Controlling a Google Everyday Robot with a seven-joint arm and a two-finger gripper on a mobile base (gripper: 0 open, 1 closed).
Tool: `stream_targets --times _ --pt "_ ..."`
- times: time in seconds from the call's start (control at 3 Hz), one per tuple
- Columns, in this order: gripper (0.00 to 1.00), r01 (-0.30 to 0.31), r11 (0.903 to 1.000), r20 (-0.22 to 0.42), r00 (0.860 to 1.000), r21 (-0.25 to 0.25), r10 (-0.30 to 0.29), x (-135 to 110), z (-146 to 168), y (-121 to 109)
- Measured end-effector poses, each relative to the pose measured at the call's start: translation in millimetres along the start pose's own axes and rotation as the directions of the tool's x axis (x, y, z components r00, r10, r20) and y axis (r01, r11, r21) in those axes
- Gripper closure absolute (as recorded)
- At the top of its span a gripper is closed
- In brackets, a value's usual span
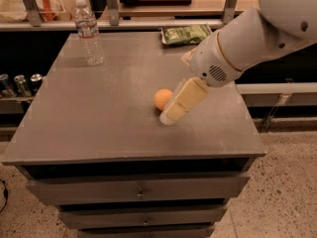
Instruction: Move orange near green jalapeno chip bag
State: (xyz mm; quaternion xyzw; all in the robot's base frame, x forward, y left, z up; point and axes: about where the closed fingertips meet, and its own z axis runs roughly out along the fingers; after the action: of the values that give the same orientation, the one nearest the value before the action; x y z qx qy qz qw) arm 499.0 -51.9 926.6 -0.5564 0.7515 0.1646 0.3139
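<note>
Just beside the orange, the hand slants down low over the table, grip open and empty

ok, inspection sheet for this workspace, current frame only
Surface: grey cabinet top, drawers below.
Job's things: orange mid-top; green jalapeno chip bag lying flat at the far edge, well apart from the orange.
Clutter: water bottle upright, far left corner.
Grippers: gripper low over the top, close beside the orange on its near right in the view; contact cannot be told.
Cables: dark cable on the floor, far lower left.
Surroundings: cans on a lower shelf at left; speckled floor.
</note>
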Motion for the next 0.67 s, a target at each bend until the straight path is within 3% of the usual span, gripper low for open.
stream_targets --times 0.67 --pt "0.0 -0.119 0.9925 0.075 0.99 0.028 0.116 1.8 56.3 -14.0"
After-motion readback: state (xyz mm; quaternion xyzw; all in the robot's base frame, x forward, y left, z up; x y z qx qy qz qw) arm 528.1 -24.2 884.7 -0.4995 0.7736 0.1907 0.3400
